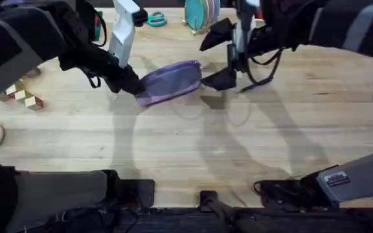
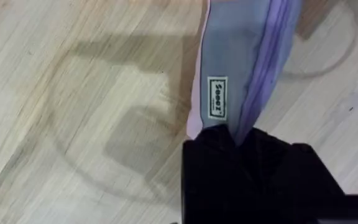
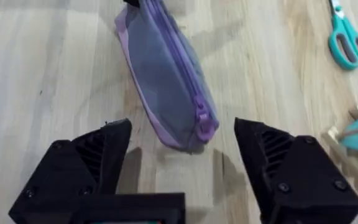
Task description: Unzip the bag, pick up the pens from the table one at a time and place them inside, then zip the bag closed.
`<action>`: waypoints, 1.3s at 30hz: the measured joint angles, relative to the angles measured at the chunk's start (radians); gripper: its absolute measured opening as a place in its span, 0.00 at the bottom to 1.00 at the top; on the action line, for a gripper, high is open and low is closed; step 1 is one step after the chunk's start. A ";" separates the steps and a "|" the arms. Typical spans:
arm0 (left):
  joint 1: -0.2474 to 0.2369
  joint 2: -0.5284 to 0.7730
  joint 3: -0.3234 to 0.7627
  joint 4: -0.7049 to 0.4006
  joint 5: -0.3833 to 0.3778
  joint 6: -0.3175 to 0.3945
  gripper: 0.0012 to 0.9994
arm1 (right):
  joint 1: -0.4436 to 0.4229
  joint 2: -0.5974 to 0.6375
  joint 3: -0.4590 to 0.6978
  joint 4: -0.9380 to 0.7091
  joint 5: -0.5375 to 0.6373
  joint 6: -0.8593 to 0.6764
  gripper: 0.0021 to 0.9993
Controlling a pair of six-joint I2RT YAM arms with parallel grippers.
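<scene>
Both arms reach forward across the table. The left gripper (image 1: 129, 85) is clamped on one end of the bag (image 1: 171, 80); the right gripper (image 3: 182, 165), fingers spread wide, hovers just off the bag's opposite end, not touching it.

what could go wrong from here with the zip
1. The right end effector is open just short of the zipper pull, which is small and lies flat on the bag; closing could catch fabric instead.
2. The left end effector pinches only the bag's far end, so a hard pull on the zip might slip the fabric free or drag the bag across the table.
</scene>
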 joint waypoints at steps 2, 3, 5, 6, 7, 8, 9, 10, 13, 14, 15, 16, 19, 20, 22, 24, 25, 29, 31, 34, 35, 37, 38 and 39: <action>0.000 0.000 0.000 0.000 0.000 0.000 0.04 | 0.015 0.018 0.000 0.030 0.000 0.000 1.00; 0.000 0.000 0.000 0.000 0.000 0.000 0.04 | 0.021 0.026 0.000 0.044 0.000 0.000 1.00; 0.000 0.000 0.000 0.000 0.000 0.000 0.04 | 0.031 0.042 0.000 0.074 0.000 0.000 1.00; 0.000 0.000 0.000 0.000 0.000 0.000 0.04 | 0.033 0.049 0.000 0.087 0.000 0.000 1.00; 0.000 0.000 0.000 0.000 0.000 0.000 0.04 | 0.034 0.055 0.000 0.098 0.001 0.000 1.00; 0.000 0.000 0.000 0.000 0.000 0.000 0.04 | 0.034 0.060 0.000 0.102 0.007 0.000 1.00; 0.000 0.000 0.000 0.000 0.000 0.000 0.04 | 0.034 0.063 0.000 0.104 0.014 0.000 1.00; 0.000 0.000 0.000 0.000 0.000 0.000 0.04 | 0.034 0.064 0.000 0.105 0.025 0.000 1.00; 0.000 0.000 0.000 0.000 0.000 0.000 0.04 | 0.034 0.066 0.000 0.120 0.054 0.000 0.99; 0.000 0.000 0.000 0.000 0.000 0.000 0.04 | 0.034 0.066 0.000 0.127 0.062 0.000 0.97; 0.000 0.000 0.000 0.000 0.000 0.000 0.04 | 0.034 0.066 0.000 0.137 0.067 0.000 0.95; 0.000 0.000 0.000 0.000 0.000 0.000 0.04 | 0.034 0.066 0.000 0.144 0.071 0.000 0.92; 0.000 0.000 0.000 0.000 0.000 0.000 0.04 | 0.034 0.066 0.000 0.154 0.082 -0.003 0.83; 0.000 0.000 0.000 0.000 0.000 0.000 0.04 | 0.034 0.066 0.000 0.154 0.084 -0.003 0.81; 0.000 0.000 0.000 0.000 0.000 0.000 0.04 | 0.034 0.066 0.000 0.155 0.086 -0.003 0.80; 0.000 0.000 0.000 0.000 0.000 0.000 0.04 | 0.034 0.067 0.000 0.158 0.087 -0.003 0.80; 0.000 0.000 0.000 0.000 0.000 0.000 0.04 | 0.034 0.067 0.000 0.158 0.087 -0.003 0.80; 0.000 0.000 0.000 0.000 0.000 0.000 0.04 | 0.034 0.077 0.000 0.161 0.087 -0.005 0.62; 0.000 0.000 0.000 0.000 0.000 0.000 0.04 | 0.034 0.081 0.000 0.162 0.088 -0.007 0.47; 0.000 0.000 0.000 0.000 0.000 0.000 0.04 | 0.034 0.084 0.000 0.169 0.090 -0.007 0.38; 0.000 0.000 0.000 0.000 0.000 0.000 0.04 | 0.034 0.084 0.000 0.171 0.090 -0.007 0.36; 0.000 0.000 0.000 0.000 0.000 0.000 0.04 | 0.035 0.084 0.000 0.172 0.090 -0.008 0.30; 0.000 0.000 0.000 0.000 0.000 0.000 0.04 | 0.035 0.084 0.000 0.172 0.090 -0.007 0.22; 0.000 0.000 0.000 0.000 0.000 0.000 0.04 | 0.036 0.084 0.000 0.171 0.090 -0.007 0.15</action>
